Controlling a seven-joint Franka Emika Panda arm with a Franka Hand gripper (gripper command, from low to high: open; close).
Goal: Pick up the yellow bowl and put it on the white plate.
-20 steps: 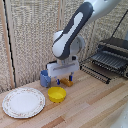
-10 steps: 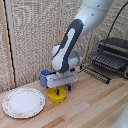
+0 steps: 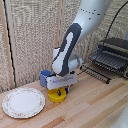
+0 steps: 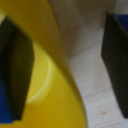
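I can't read any text, label, brand, no. or sign in either view. Exterior view is too low-res to show print, and wrist view is too close and blurred.
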